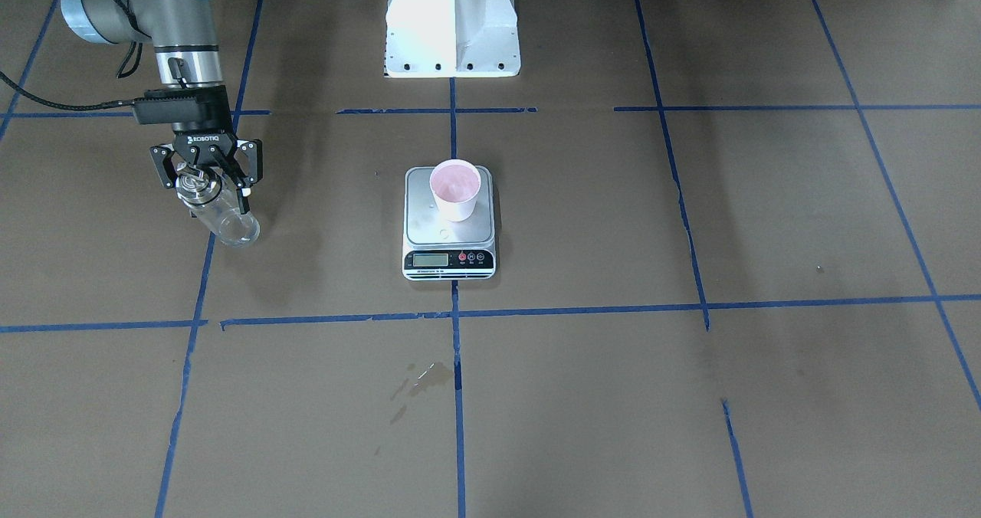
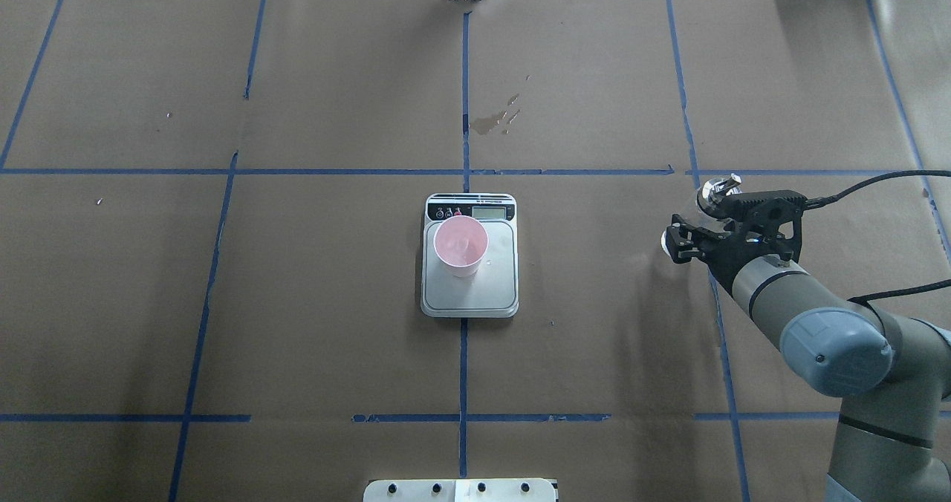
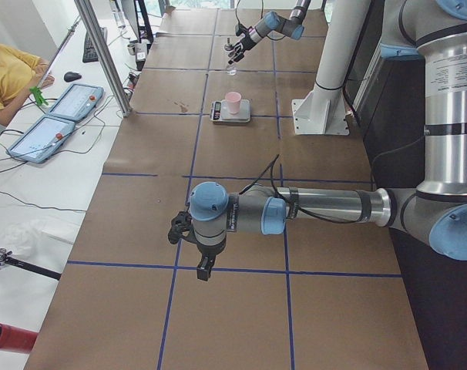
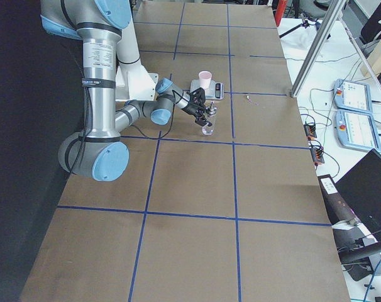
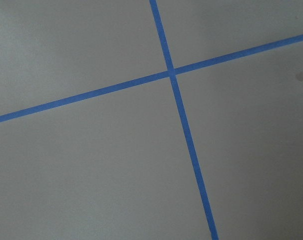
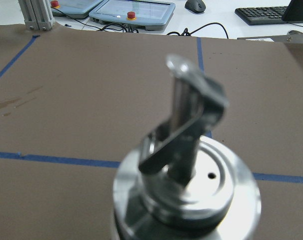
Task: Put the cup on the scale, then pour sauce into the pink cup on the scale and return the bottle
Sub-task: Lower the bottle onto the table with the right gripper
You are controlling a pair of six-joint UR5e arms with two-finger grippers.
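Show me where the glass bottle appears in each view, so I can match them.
Front-facing: the bottle, left side, at the right end effector.
Overhead: right side; its silver top shows beside the end effector.
Exterior left: bottle tiny, far top centre.
Exterior right: bottle at centre, near the scale.
Left wrist: not in it.
Right wrist: its pourer top fills the centre.
Landmark: the scale with the pink cup, in all four exterior views.
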